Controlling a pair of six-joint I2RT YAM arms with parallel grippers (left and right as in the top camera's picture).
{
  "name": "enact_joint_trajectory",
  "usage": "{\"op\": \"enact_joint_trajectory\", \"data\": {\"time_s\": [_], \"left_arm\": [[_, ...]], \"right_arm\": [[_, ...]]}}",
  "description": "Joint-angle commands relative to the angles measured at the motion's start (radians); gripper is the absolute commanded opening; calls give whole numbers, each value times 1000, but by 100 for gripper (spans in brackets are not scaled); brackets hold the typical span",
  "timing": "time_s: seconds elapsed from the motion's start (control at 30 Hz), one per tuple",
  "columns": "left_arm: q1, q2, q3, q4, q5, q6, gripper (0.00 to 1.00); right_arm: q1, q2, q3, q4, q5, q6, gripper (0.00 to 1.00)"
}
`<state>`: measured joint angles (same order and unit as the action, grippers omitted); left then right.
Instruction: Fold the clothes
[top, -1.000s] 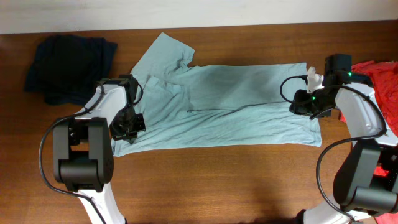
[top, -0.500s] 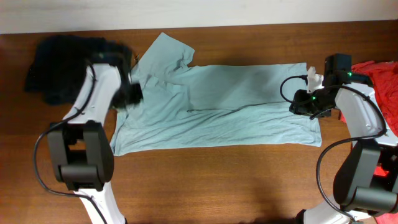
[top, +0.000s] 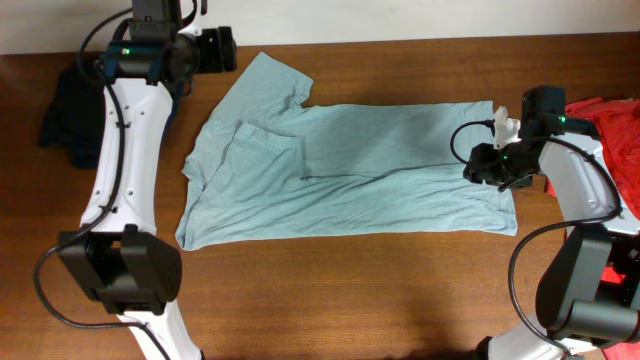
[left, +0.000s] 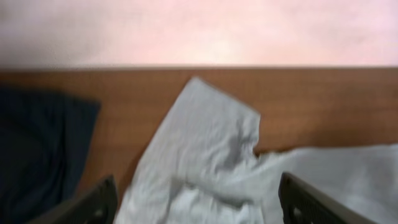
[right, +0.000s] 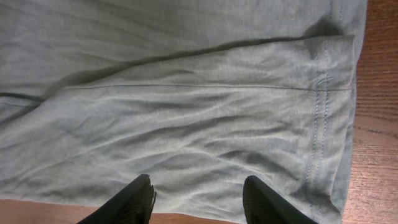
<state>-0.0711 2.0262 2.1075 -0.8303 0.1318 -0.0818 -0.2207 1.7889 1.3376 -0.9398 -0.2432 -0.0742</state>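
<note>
The pale grey-teal T-shirt (top: 350, 170) lies spread across the table's middle, one sleeve (left: 211, 143) pointing to the back left. My left gripper (top: 225, 48) hangs high over the back edge, just left of that sleeve. In the left wrist view its gripper (left: 198, 208) is wide open and holds nothing. My right gripper (top: 480, 165) hovers over the shirt's right hem (right: 323, 106). Its fingers (right: 134, 199) stand apart above flat cloth, open, gripping nothing. A dark navy garment (top: 65, 110) sits at the back left, and a red shirt (top: 615, 130) at the far right.
The wooden table (top: 350, 290) shows bare along the front. A pale wall (left: 199, 31) runs behind its back edge. The navy garment (left: 37, 149) lies close to the left of the left gripper. The right arm's base stands beside the red shirt.
My left gripper let go at the shirt's left edge, rose and swung to the table's back left, opening wide. The right gripper stayed in place and opened a little.
</note>
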Motion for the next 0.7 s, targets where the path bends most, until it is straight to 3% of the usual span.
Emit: {"op": "enact_joint_trajectory", "data": {"time_s": [0.0, 0.27, 0.43, 0.67], "left_arm": [[-22, 50, 6, 64, 40, 75, 83], [-68, 190, 6, 241, 37, 146, 80], [-90, 315, 6, 393, -11, 261, 77], [-92, 462, 6, 500, -80, 260, 67]], "right_arm": [[5, 3, -5, 3, 11, 4, 52], [5, 3, -5, 13, 11, 4, 52], [5, 3, -5, 29, 11, 4, 52], [5, 3, -5, 47, 11, 4, 52]]}}
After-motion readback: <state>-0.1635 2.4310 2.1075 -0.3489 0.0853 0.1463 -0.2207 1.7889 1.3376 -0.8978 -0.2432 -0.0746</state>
